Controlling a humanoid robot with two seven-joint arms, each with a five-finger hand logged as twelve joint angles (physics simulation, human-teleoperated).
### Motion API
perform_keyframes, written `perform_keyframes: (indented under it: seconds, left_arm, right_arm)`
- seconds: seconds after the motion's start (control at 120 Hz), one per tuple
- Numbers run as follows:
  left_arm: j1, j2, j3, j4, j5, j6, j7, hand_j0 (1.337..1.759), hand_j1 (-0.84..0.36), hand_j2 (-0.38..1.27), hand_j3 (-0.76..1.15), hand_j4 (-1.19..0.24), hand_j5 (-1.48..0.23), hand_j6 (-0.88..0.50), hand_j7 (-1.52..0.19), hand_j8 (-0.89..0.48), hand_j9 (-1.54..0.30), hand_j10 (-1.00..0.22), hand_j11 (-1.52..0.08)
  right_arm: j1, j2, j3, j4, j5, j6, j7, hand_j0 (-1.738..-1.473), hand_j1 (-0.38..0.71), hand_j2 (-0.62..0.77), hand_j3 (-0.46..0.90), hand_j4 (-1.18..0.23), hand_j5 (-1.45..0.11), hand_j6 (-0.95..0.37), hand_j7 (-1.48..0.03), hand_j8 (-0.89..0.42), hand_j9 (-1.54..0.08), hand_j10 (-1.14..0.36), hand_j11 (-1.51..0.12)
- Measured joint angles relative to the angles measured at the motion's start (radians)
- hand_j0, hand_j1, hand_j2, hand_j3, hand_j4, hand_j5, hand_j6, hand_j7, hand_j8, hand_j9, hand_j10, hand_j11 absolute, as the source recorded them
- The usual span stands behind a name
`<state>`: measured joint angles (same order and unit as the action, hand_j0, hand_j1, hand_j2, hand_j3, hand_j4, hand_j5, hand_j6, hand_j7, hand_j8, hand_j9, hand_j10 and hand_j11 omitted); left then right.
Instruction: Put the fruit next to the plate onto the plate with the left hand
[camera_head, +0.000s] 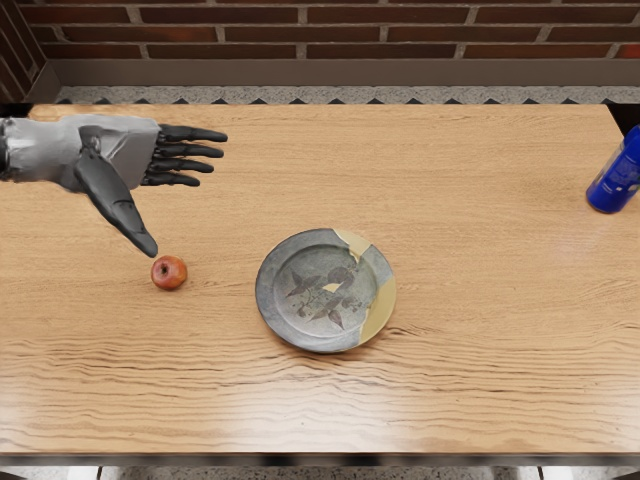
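My left hand (140, 170) hangs with fingers spread and empty, thumb tip just above the small red apple (169, 272), which sits on the wooden table (480, 330) below-right of my palm, left of the grey-and-yellow ceramic plate (325, 290).

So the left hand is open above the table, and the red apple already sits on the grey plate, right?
Not quite. The head view shows the apple on the table, apart from the plate, toward the picture's left of it. The plate holds nothing. The left hand is indeed open above the table.
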<state>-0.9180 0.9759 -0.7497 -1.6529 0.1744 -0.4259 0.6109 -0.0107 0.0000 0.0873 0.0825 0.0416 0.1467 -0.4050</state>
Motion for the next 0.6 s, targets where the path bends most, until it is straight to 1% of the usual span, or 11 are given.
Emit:
perform_keyframes:
  seconds: [0.05,0.117,0.183,0.217,0.275,0.367,0.467,0.6]
  left_arm:
    - [0.001,-0.041,0.041,-0.028,0.157,0.091,0.0,1.658,0.33,0.0,0.0,-0.02,-0.02,-0.02,-0.02,-0.02,-0.02,-0.02,-0.02]
    - [0.013,-0.051,0.106,-0.058,0.366,0.204,0.0,1.658,0.33,0.0,0.0,-0.02,-0.02,-0.02,-0.02,-0.02,-0.02,-0.02,-0.02]
    - [0.022,-0.088,0.189,-0.077,0.573,0.31,0.0,1.658,0.33,0.0,0.0,-0.02,-0.03,-0.02,-0.03,-0.02,-0.03,-0.02,-0.03]
    - [0.027,-0.105,0.22,-0.083,0.653,0.346,0.0,1.658,0.33,0.0,0.0,-0.02,-0.03,-0.02,-0.03,-0.02,-0.03,-0.02,-0.03]
    - [0.06,-0.148,0.258,-0.09,0.757,0.392,0.0,1.658,0.33,0.01,0.0,-0.02,-0.03,-0.02,-0.03,-0.02,-0.03,-0.02,-0.03]
    - [0.068,-0.163,0.287,-0.095,0.853,0.433,0.0,1.658,0.33,0.01,0.0,-0.02,-0.03,-0.02,-0.03,-0.02,-0.03,-0.02,-0.03]
    - [0.07,-0.164,0.314,-0.097,0.908,0.469,0.0,1.658,0.33,0.01,0.0,-0.02,-0.03,-0.03,-0.03,-0.03,-0.03,-0.02,-0.03]
    - [0.069,-0.201,0.355,-0.095,0.972,0.523,0.0,1.658,0.32,0.01,0.0,-0.03,-0.03,-0.03,-0.03,-0.03,-0.03,-0.02,-0.03]
  right_arm:
    - [0.0,0.0,0.0,0.0,0.0,0.0,0.0,-1.658,-0.35,0.0,0.0,0.0,0.0,0.0,0.0,0.0,0.0,0.0,0.0]
    - [0.0,0.0,0.0,0.001,0.0,0.0,0.0,-1.658,-0.35,0.0,0.0,0.0,0.0,0.0,0.0,0.0,0.0,0.0,0.0]
    - [0.001,0.0,0.0,0.001,0.0,0.0,0.0,-1.658,-0.35,0.0,0.0,0.0,0.0,0.0,0.0,0.0,0.0,0.0,0.0]
    - [0.001,0.0,0.0,0.001,0.0,0.0,0.0,-1.658,-0.35,0.0,0.0,0.0,0.0,0.0,0.0,0.0,0.0,0.0,0.0]
    - [0.001,0.0,0.0,0.001,0.0,0.0,0.0,-1.658,-0.35,0.0,0.0,0.0,0.0,0.0,0.0,0.0,0.0,0.0,0.0]
    - [0.001,0.0,0.001,0.001,0.0,0.0,0.001,-1.658,-0.35,0.0,0.0,0.0,0.0,0.0,0.0,0.0,0.0,0.0,0.0]
    - [0.001,0.0,0.0,0.0,0.0,0.0,0.001,-1.658,-0.35,0.0,0.0,0.0,0.0,0.0,0.0,0.0,0.0,0.0,0.0]
    - [0.002,0.0,0.0,0.0,0.0,0.0,0.001,-1.658,-0.35,0.0,0.0,0.0,0.0,0.0,0.0,0.0,0.0,0.0,0.0]
